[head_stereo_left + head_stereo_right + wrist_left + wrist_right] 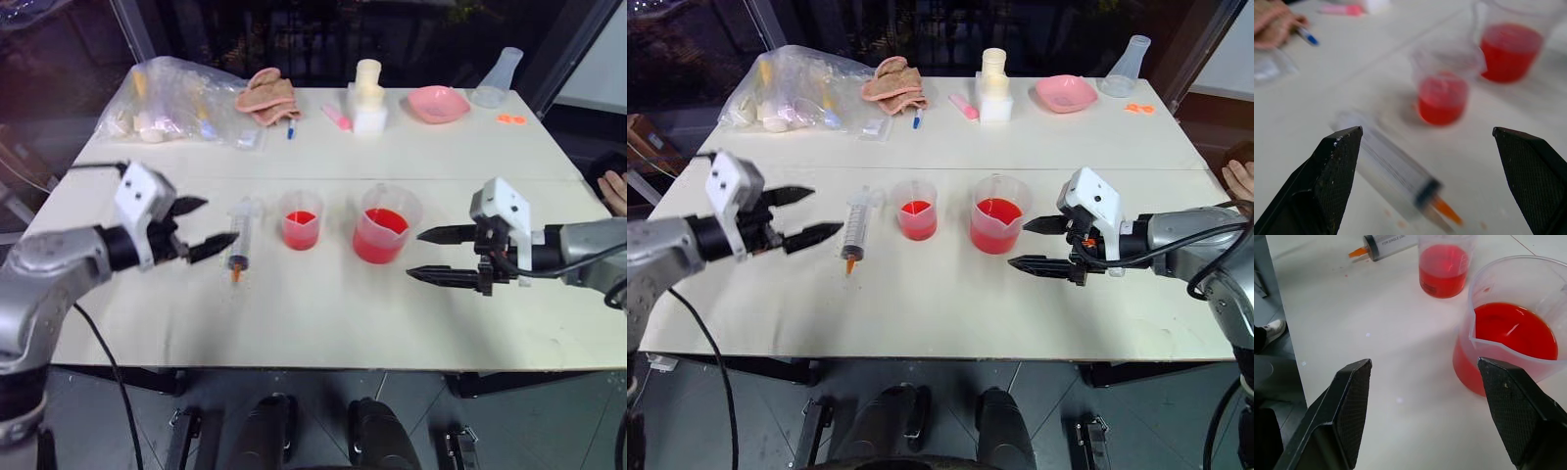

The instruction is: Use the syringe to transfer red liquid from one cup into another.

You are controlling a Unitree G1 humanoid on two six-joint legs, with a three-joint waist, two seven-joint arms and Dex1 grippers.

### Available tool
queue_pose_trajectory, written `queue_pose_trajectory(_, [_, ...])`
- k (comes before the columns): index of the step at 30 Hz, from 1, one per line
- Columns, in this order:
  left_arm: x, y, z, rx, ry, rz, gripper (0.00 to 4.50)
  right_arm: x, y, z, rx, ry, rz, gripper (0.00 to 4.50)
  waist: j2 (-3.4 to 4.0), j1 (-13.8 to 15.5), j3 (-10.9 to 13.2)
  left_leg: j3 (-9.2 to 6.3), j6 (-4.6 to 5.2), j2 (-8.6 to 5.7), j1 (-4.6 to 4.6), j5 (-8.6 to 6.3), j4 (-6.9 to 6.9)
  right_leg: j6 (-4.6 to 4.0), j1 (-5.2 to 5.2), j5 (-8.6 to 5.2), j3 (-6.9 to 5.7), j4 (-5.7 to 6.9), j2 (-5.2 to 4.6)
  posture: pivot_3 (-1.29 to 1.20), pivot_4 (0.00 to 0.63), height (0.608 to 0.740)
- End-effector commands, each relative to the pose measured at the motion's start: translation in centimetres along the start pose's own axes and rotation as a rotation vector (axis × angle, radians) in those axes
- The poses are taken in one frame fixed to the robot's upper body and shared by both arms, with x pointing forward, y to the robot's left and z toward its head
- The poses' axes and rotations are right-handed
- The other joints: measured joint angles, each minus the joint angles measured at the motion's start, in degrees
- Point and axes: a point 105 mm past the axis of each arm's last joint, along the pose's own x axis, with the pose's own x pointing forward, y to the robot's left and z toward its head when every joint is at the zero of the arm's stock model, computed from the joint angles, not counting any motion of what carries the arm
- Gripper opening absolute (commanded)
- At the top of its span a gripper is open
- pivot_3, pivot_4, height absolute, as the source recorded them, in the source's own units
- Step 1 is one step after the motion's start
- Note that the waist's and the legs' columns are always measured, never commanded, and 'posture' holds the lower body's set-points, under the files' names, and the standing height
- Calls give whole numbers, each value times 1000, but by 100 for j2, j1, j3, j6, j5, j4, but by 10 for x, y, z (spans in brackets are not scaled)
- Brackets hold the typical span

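The large clear plastic syringe with an orange tip lies flat on the white table, just left of the smaller clear beaker of red liquid. The larger, wider clear beaker with a pour spout, also holding red liquid, stands right of the smaller beaker. The left gripper hovers beside the syringe, fingers spread, empty. The right gripper hangs right of the larger beaker, fingers apart, holding nothing.

I'm seeing silver-grey arms wearing white wrist housings; black cables are trailing behind; each pincer, left and right, is showing two black textured fingers.
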Motion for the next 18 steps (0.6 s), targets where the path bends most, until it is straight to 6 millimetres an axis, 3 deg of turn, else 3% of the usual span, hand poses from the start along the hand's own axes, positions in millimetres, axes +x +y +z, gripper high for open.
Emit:
queue_pose_trajectory(1, [15, 23, 23, -98, 82, 139, 4490, -1, -2, 12, -55, -33, -5, 3584, -3, 1, 2, -1, 0, -2, 0, 1, 1, 1, 1, 1, -1, 6, 1, 0, 150, 740])
queue_pose_trajectory(7, [37, 56, 42, -202, 321, 451, 4490, 1, -2, 15, -72, -31, 0, 3584, -10, -22, 6, -2, -1, -3, 0, 3, 1, 9, -4, 1, -4, 20, 10, 0, 150, 740])
queue_pose_trajectory(10, [50, 67, 39, -327, 437, 533, 4490, 1, -2, 17, -75, -33, 3, 3584, -13, -17, 7, -4, -2, -3, 0, 5, 4, 10, -3, 1, -7, 20, 22, 0, 150, 740])
queue_pose_trajectory(14, [67, 64, 48, -399, 531, 541, 4490, 2, -1, 18, -72, -32, 11, 3584, -15, -23, 9, -3, -5, -4, 0, 6, 1, 12, -8, 2, -6, 24, 13, 0, 150, 740])
queue_pose_trajectory(18, [76, 56, 41, -502, 666, 534, 4490, 0, 0, 17, -71, -25, 12, 3584, -19, -17, 11, -4, -8, -6, -3, 6, 1, 13, -10, 2, -6, 22, 9, 0, 150, 740])
